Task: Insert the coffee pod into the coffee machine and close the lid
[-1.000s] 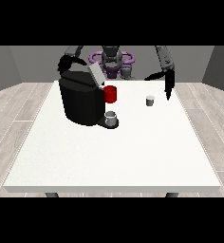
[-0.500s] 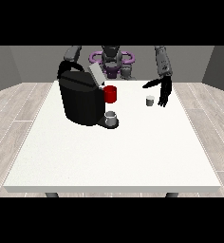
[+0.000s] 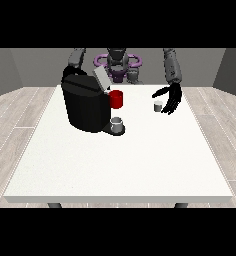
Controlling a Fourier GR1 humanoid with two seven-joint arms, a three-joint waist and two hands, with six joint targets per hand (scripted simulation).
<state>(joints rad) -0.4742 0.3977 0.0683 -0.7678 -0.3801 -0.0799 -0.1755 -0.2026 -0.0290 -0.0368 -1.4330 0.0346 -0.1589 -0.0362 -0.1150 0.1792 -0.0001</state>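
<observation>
a humanoid robot behind a white table (image 3: 115,165) with a coffee machine (image 3: 86,106) and a small pod (image 3: 158,106).

front view: the table is a broad, smooth, matte white slab. toward its far left stands the coffee machine, a bulky black block with rounded edges; its flat grey lid (image 3: 101,79) is tilted up and open. a glossy red cylinder (image 3: 116,99) sits against the machine's right side, and a small grey cup (image 3: 117,124) stands on its low base in front. the coffee pod, a tiny pale grey cup shape, stands upright on the table to the right of the machine, well apart from it. the black hand at the view's right (image 3: 171,98) hangs just beside the pod, fingers spread and relaxed, holding nothing. the hand at the view's left is hidden behind the machine, so its fingers cannot be told.
</observation>
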